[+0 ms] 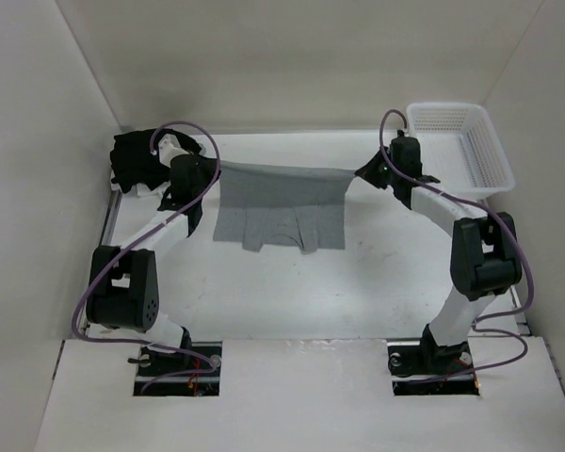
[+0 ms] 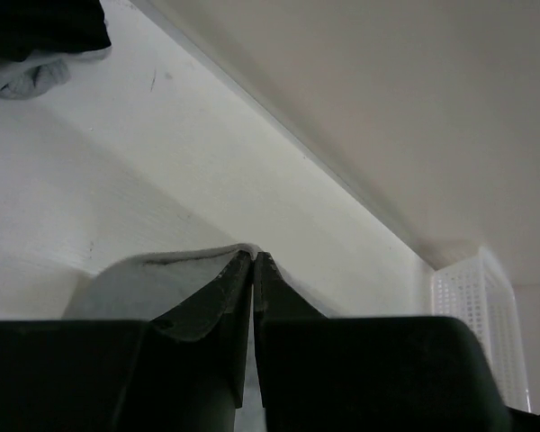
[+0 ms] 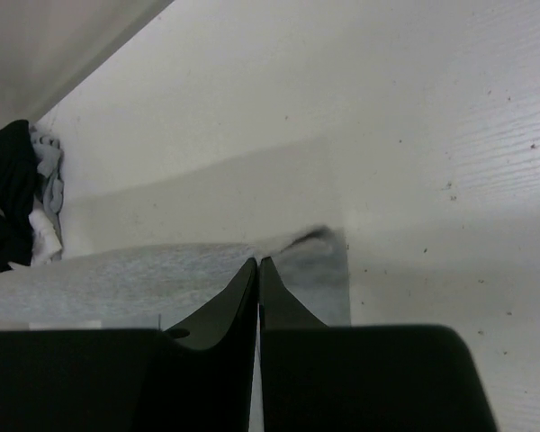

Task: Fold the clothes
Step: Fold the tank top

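Light-grey thin T-shirt [image 1: 281,202], left of white mesh basket [image 1: 494,160] | corners are pinched by left gripper [image 2: 254,256] and right gripper [image 3: 257,263] | risk: grip is lost if overstretched

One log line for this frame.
left tool: shut on T-shirt | right tool: shut on T-shirt | cloth edge taut between tools

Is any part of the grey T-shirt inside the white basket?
No, the T-shirt hangs stretched between the left tool and the right tool, apart from the white basket at the far right corner.
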`<state>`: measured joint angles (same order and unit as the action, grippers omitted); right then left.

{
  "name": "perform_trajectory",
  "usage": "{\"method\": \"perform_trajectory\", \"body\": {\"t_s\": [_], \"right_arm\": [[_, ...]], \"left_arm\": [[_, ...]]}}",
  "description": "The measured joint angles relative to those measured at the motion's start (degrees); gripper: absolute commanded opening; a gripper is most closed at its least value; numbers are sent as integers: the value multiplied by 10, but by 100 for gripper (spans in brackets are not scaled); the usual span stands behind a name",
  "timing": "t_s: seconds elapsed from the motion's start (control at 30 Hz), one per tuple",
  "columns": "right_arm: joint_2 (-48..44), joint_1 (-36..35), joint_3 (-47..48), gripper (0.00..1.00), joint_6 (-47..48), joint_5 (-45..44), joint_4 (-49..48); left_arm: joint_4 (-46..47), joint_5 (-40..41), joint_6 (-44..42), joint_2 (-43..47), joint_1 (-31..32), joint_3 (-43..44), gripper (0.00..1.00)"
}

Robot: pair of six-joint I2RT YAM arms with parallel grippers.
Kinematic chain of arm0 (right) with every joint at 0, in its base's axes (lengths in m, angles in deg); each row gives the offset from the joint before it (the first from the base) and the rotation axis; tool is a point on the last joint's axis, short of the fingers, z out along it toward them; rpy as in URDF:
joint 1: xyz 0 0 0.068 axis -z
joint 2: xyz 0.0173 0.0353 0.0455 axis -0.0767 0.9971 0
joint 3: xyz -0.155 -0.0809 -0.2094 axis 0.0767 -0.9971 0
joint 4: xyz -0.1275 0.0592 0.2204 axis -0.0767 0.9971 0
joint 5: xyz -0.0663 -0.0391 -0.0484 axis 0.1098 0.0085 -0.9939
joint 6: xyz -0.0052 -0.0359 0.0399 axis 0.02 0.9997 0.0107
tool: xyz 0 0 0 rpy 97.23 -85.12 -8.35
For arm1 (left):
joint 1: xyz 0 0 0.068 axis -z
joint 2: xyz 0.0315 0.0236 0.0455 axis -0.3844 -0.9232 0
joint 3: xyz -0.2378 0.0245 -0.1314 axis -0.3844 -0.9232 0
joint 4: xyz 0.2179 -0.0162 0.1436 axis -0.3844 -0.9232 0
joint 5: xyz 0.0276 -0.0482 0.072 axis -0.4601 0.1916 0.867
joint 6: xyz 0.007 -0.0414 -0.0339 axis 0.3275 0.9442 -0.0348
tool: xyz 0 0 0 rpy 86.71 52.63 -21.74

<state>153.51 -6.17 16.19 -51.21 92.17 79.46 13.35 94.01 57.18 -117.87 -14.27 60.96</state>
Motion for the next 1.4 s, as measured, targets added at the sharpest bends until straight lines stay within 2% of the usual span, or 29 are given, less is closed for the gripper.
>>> {"method": "perform_trajectory", "body": {"t_s": [0.13, 0.37, 0.47, 0.63, 0.77, 0.9, 1.07, 1.1, 1.27, 1.4], "right_arm": [[-32, 0, -51, 5, -4, 10, -26], [-141, -11, -221, 5, -27, 12, -84], [-192, -39, -291, 5, -35, -2, -99], [-259, -147, -374, 6, -48, -48, -109], [-267, -229, -394, 6, -58, -92, -109], [-267, -273, -396, 7, -64, -136, -108], [-248, -330, -396, 9, -82, -171, -109], [-241, -345, -396, 12, -87, -175, -109], [-218, -433, -401, 45, -115, -183, -107], [-262, -448, -426, 53, -124, -188, -108]], "left_arm": [[32, -3, 1, 1, 1, -34, 3], [59, -12, 14, 45, -4, -189, 3], [69, -17, 22, 65, -16, -226, 3], [106, -34, 52, 63, -53, -236, 3], [127, -43, 82, 42, -83, -223, 3], [140, -47, 97, 13, -91, -194, 3], [175, -53, 124, -28, -110, -207, 5], [184, -55, 132, -41, -119, -216, 6], [201, -65, 187, -101, -161, -250, 26], [222, -66, 200, -78, -158, -262, 28]]}}
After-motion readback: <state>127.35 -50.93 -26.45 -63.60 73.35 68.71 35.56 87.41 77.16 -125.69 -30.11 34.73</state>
